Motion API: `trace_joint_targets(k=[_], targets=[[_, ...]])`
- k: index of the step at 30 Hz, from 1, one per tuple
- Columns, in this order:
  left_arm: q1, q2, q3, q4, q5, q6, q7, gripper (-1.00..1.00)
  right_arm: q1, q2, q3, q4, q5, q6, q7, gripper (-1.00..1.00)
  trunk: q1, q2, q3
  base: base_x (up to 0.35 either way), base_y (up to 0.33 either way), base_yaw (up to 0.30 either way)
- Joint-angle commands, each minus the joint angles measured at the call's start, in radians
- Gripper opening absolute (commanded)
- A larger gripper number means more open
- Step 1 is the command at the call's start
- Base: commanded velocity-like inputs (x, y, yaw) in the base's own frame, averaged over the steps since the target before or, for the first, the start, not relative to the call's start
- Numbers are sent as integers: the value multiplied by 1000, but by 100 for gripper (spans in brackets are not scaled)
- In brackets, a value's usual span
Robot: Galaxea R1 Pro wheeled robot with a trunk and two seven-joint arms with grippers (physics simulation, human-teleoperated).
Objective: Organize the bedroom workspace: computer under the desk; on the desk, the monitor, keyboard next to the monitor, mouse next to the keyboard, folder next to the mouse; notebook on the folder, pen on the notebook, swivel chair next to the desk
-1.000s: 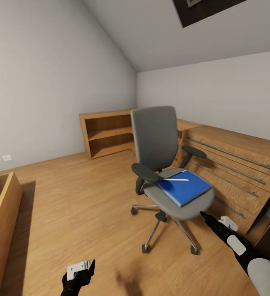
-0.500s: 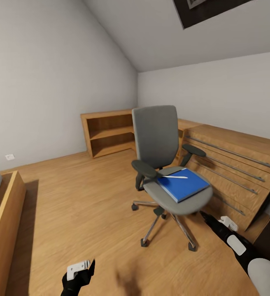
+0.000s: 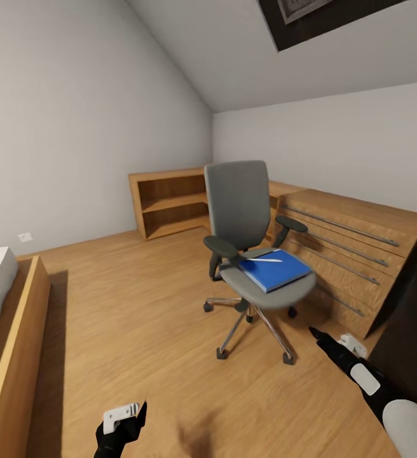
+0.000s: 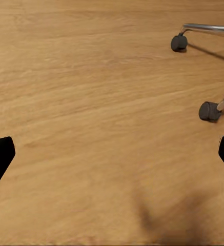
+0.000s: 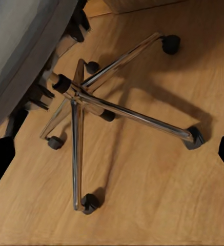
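The bright blue folder (image 3: 276, 270) on the grey swivel chair (image 3: 246, 216), centre frame, is being backed away from; both claws are spread empty, and reaching is needed next.

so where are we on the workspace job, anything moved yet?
Nothing looks done yet. The blue folder lies on the swivel chair seat with the pen on top of it. Nothing is in hand: the left gripper and right gripper have their fingers spread over bare wooden floor and the chair's chrome base. Left: folder, pen and chair all have to go to the desk.
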Motion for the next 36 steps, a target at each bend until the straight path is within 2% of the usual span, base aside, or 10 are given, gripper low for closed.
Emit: trace_joint_targets(k=[1,4,8,14,18,21,29,36], targets=[[-1,0,-1,1,11,-3,-5,100,0,0,-6,0,-7,8,4,100,-1,0,-1,-319,0,0],[-1,0,-1,1,11,-3,-5,100,0,1,-5,2,-6,0,4,100,-1,0,-1,-320,0,0],[-1,0,-1,3,11,-2,-7,100,0,2,-2,26,17,-59,5,100,-1,0,-1,-230,0,0],[-1,0,-2,18,10,-4,-13,100,0,5,5,78,95,-148,8,100,-1,0,-1,-81,0,0],[-1,-1,-4,22,10,-5,-13,100,0,6,8,99,152,-173,10,100,-1,0,-1,-44,-5,0],[-1,-7,-4,24,10,-6,-14,100,0,11,9,109,180,-183,10,100,-1,0,-1,-46,-13,0],[-1,-51,-2,26,7,-8,-13,100,0,41,8,122,211,-193,13,100,-1,0,-1,-15,-4,0],[-1,-57,-1,27,8,-7,-15,100,2,49,9,165,234,-247,15,100,-1,0,-1,-2,-1,0]])
